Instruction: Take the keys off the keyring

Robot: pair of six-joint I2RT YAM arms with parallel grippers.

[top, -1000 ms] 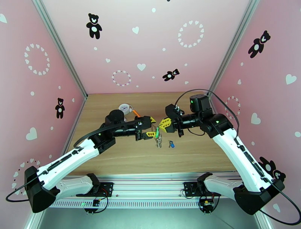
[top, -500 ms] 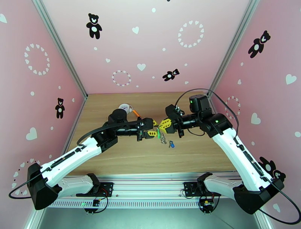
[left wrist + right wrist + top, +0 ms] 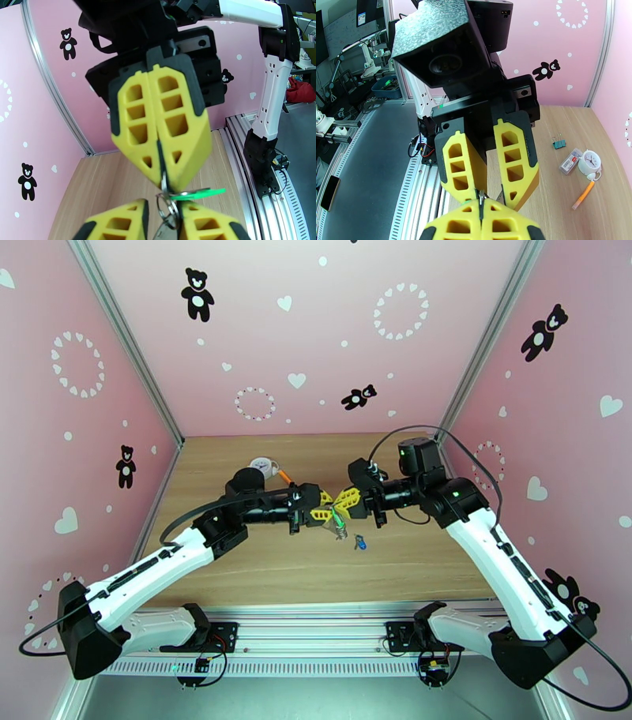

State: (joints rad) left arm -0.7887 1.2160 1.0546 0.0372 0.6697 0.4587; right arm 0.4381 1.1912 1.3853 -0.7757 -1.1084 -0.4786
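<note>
Closure on the left side is the news: a sec ago the left claw (image 3: 493, 199) stood wide, fingers well apart. Now it has drawn in to a narrow gap and slid fwd to meet the right claw (image 3: 160, 169), both in the air to the right of the clock (image 3: 263, 467) and a bit nearer the arm bases than it. Right claw hasn't budged: fully pinched, w/ a thin dark bit of the keyring (image 3: 166, 205) running out of the seam between its pads and the metal ring dangling under. Green-tag key (image 3: 201, 193) is on that ring, tag sticking out sideways. In the left wrist view the ring and a metal key blade sit in the gap between the left claw's pads; can't tell whether the pads actually bite or just bracket them. Blue-tag key (image 3: 359, 541) lies loose on the surface (image 3: 261, 564), further right of the clock than the claws and apart from the bunch, so prob. one key is off already and the green one is what's left. For the task this looks like the set-up for a pull or twist: one claw anchoring the keyring, the other taking the key. Risk, imo: if the left claw has the ring and not the key, pulling only tugs the whole bunch.
</note>
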